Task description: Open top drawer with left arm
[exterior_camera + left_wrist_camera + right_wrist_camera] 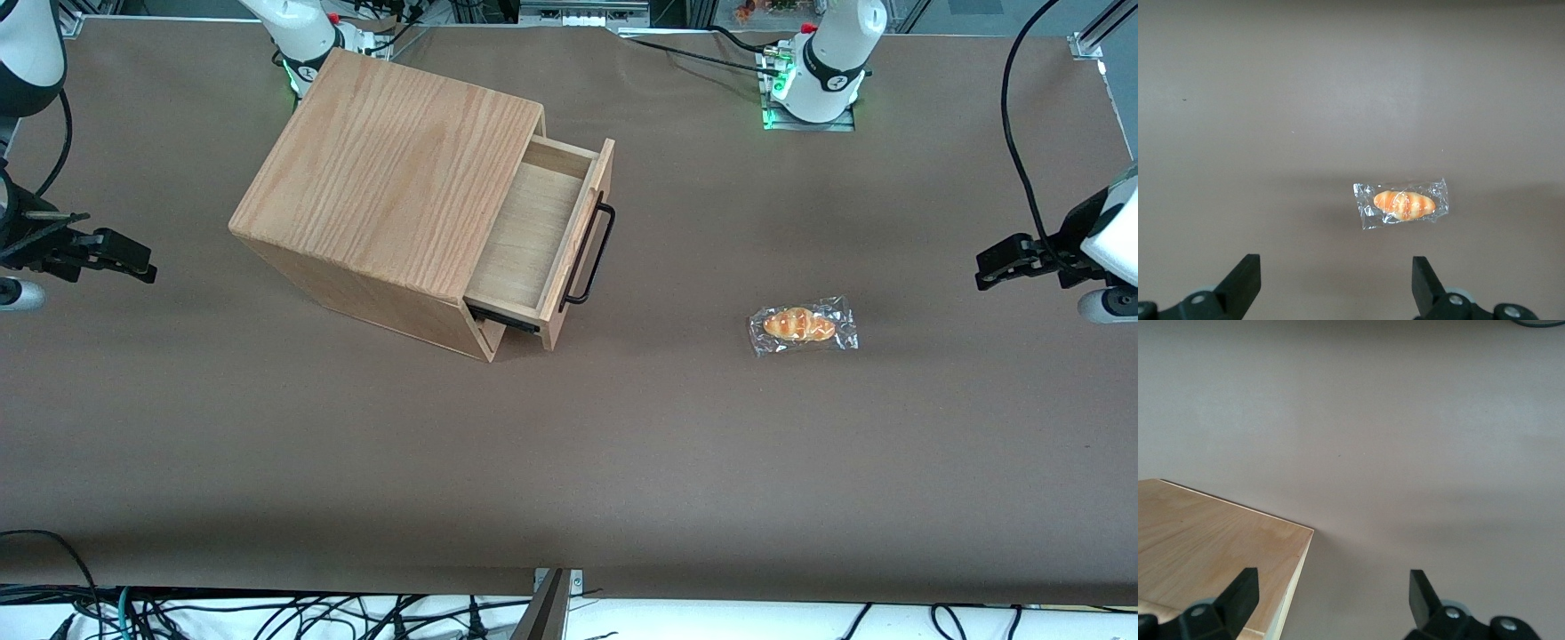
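Observation:
The top drawer [532, 233] stands pulled partway out of the oak-grain cabinet [391, 169], showing its pale plank floor. Its thin black bar handle [591, 253] faces the working arm's end of the table. The left arm's gripper [985, 270] hovers high at that end of the table, far from the handle and touching nothing. The left wrist view shows its gripper [1336, 270] open, with the wrapped bread roll ahead of and between the black fingertips [1245, 273].
A wrapped bread roll [803, 325] lies on the brown table between the drawer front and the working arm, a little nearer the front camera. The wrapped roll [1403, 204] also shows below the gripper. The cabinet's top [1211, 547] appears in the right wrist view.

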Motion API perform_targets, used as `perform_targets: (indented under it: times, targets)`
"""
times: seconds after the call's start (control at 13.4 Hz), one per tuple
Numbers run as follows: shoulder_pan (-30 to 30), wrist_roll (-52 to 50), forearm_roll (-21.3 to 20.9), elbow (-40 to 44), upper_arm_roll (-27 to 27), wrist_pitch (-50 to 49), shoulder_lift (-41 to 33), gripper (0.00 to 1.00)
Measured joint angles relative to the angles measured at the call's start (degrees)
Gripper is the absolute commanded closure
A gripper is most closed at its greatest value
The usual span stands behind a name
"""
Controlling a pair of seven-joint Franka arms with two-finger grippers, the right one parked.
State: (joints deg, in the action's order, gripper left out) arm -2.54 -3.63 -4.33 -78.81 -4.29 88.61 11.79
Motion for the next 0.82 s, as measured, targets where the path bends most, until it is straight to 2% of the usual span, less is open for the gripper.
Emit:
perform_targets:
  times: [0.22, 0.52, 0.82]
  targets:
    - [0.6, 0.2, 0.1, -2.0, 0.6, 0.0, -0.8, 0.00]
    - [0.6, 0.5, 3.8, -2.6, 2.8, -1.0, -0.9, 0.00]
    - [0.6, 1.8, 4.4, -2.7, 3.6, -1.3, -1.0, 0.00]
